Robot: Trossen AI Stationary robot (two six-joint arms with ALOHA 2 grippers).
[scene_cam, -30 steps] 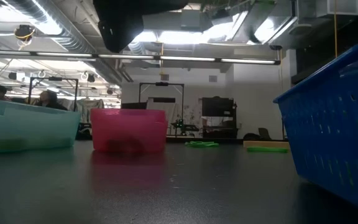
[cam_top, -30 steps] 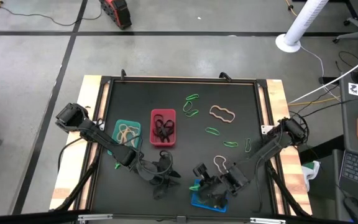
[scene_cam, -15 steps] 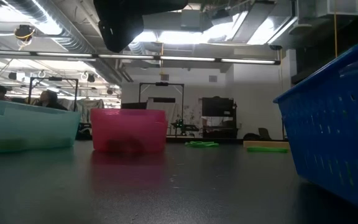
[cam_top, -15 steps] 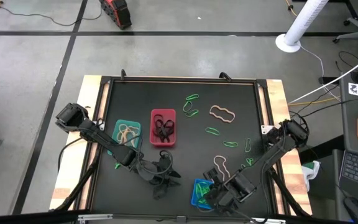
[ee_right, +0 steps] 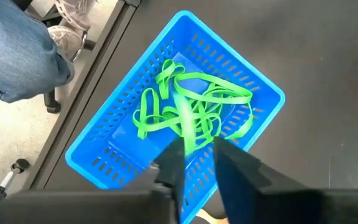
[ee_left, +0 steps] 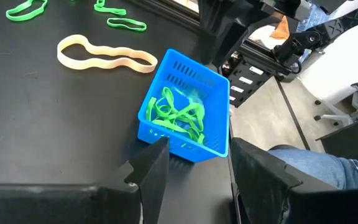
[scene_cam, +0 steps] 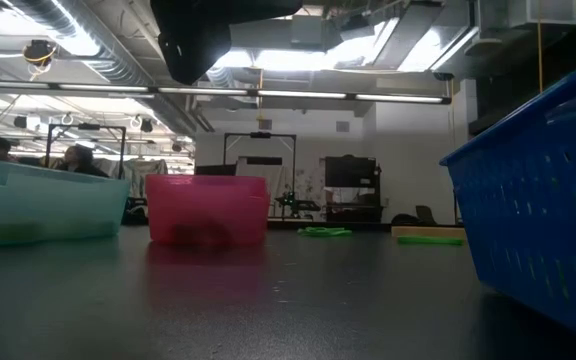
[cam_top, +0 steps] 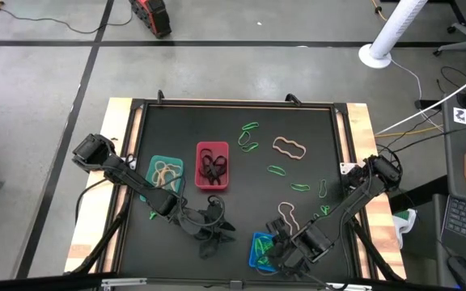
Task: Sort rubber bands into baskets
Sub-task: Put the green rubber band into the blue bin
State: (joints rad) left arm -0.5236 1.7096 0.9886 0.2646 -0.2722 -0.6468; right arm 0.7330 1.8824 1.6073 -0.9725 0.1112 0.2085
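The blue basket (cam_top: 260, 251) (ee_right: 166, 118) sits near the table's front edge and holds a pile of green rubber bands (ee_right: 191, 106). My right gripper (ee_right: 194, 155) (cam_top: 281, 252) hangs over it, pointing steeply down, its fingers parted. A blurred green band (ee_right: 184, 121) shows just past its fingertips. My left gripper (ee_left: 197, 171) (cam_top: 214, 233) waits open to the basket's left with nothing between its fingers. The teal basket (cam_top: 167, 172) holds tan bands and the red basket (cam_top: 212, 166) holds black ones. Loose green bands (cam_top: 276, 170) and tan bands (cam_top: 290, 148) lie flat on the black mat. My right gripper stands above the blue basket with a gap between its fingers (ee_right: 173, 163). The blurred green band (ee_right: 185, 127) reaches up to that gap, and I cannot tell whether the fingers touch it.
A second tan band (cam_top: 286, 212) lies just behind the blue basket. More green bands (cam_top: 249, 127) (cam_top: 299, 187) lie toward the far and right parts of the mat. The table's wooden rim (cam_top: 361, 121) frames the mat. A person's jeans-clad leg (ee_right: 17, 43) shows beyond the near edge.
My right gripper has shifted a little toward the table's near right corner above the blue basket and rolled its wrist, uncovering the basket's left part. It has kept still in the last half second. The left arm and the baskets have not moved.
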